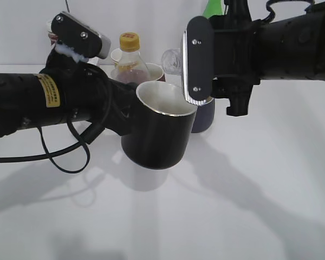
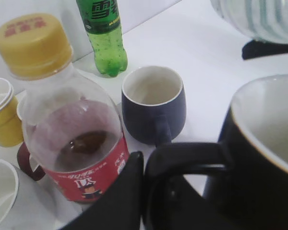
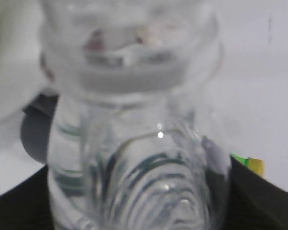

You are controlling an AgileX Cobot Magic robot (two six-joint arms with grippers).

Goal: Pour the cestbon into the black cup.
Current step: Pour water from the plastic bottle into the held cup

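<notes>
The black cup (image 1: 160, 132), white inside, hangs above the table in mid view. My left gripper (image 2: 143, 189) is shut on its black loop handle (image 2: 182, 155); the cup's body fills the right of the left wrist view (image 2: 264, 143). My right gripper (image 1: 199, 60) is shut on the cestbon, tilted on its side with its clear mouth (image 1: 171, 58) pointing left, just above and behind the cup's rim. The ribbed clear bottle fills the right wrist view (image 3: 134, 143) and shows at the top right of the left wrist view (image 2: 259, 19). No water stream is visible.
Behind the cup stand a red-labelled cola bottle with a yellow cap (image 1: 130, 57) (image 2: 72, 124), a dark navy mug (image 1: 205, 116) (image 2: 153, 105), a green soda bottle (image 1: 212, 8) (image 2: 105, 33) and yellow paper cups (image 2: 2, 115). White table (image 1: 260, 206).
</notes>
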